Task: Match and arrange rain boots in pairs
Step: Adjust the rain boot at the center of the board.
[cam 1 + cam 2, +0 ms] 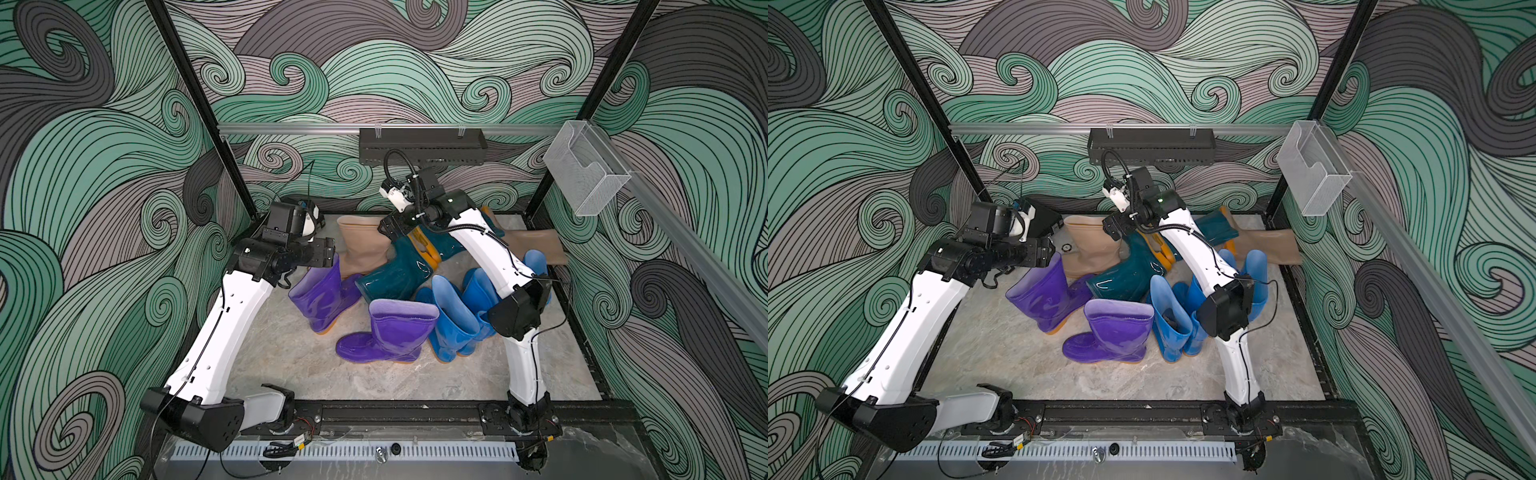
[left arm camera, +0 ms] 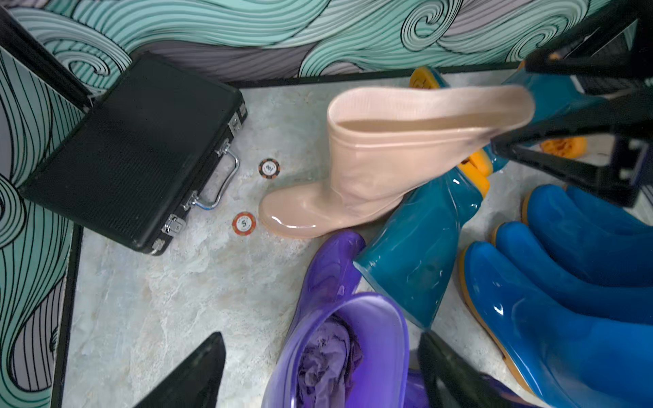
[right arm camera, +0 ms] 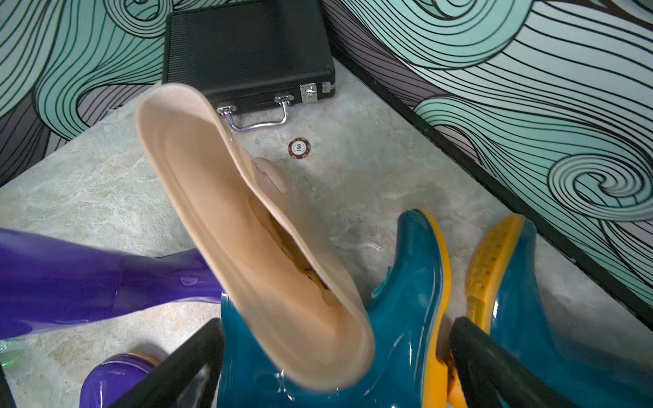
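dark chip (image 2: 269,168) "100", red chip (image 2: 243,223) "5"

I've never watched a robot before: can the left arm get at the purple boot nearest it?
Probably yes. The left hand is open right over that purple boot, whose top sits between its fingers, with nothing between. The teal boot lies close beside it.

We see a pale marbled tabletop (image 1: 332,374) with a black case (image 2: 134,148) lying flat in its far left corner, and a dark chip (image 2: 269,168) and a red chip (image 2: 243,222) just beside its handle. From the middle to the right edge, purple boots (image 1: 386,332), a beige boot (image 1: 361,245), teal boots (image 1: 395,274) and blue boots (image 1: 453,320) crowd together, touching.
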Action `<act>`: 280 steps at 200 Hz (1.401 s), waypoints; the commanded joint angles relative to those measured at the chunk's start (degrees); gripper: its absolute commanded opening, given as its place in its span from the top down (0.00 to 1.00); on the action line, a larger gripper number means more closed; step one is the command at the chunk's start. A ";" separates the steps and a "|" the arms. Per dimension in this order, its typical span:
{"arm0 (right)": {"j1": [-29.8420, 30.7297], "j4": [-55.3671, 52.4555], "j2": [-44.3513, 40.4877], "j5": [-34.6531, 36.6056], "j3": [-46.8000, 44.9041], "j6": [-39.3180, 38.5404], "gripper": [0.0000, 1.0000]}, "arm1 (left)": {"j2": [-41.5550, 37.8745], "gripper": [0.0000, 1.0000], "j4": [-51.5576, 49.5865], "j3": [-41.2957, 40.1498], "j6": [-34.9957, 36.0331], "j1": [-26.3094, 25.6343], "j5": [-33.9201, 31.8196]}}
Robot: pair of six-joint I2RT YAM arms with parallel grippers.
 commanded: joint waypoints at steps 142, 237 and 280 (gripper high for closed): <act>2.53 7.21 15.35 -8.86 17.96 11.84 1.00 | 4.03 0.14 -2.86 6.36 -4.47 2.45 -5.67; 2.83 22.85 11.50 -2.59 18.39 36.10 1.00 | 4.57 0.14 4.21 7.34 -7.61 5.15 -3.69; 2.42 24.06 12.30 -2.84 18.40 37.29 1.00 | 3.89 0.14 6.32 4.48 -8.60 5.92 -2.22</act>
